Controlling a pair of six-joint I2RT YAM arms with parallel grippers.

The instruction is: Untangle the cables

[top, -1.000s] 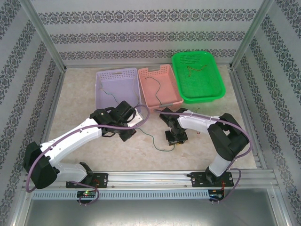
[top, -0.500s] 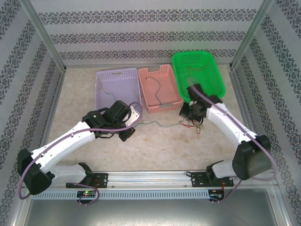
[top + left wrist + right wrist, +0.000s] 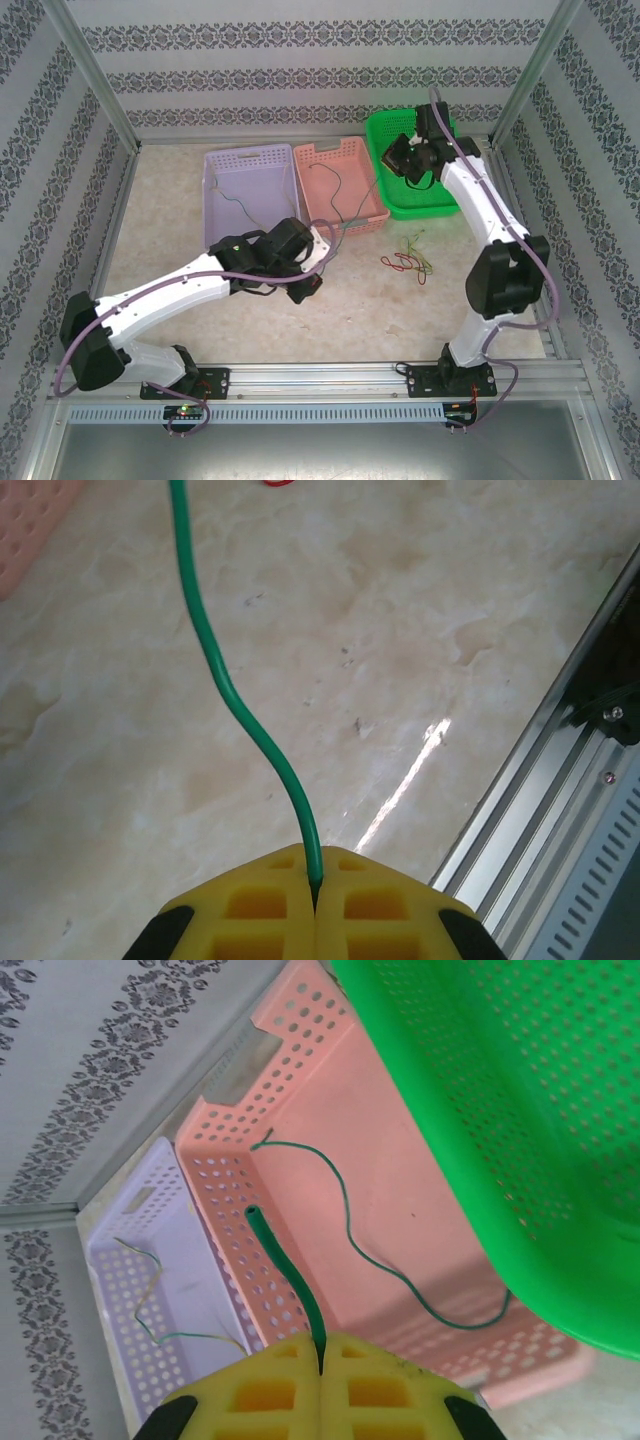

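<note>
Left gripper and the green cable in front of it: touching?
Touching. The left wrist view shows the green cable clamped in the seam between the left gripper's shut yellow fingers.

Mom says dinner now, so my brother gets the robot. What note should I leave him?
Left gripper: shut on a trailing green cable over the table.
Right gripper: shut on the same green cable, up by the green basket.
Done: one green wire lies in the pink basket, one thin wire in the lilac basket.
To do: a tangle of red, yellow and green cables sits on the table; probably bin the held cable, then split the tangle.
</note>
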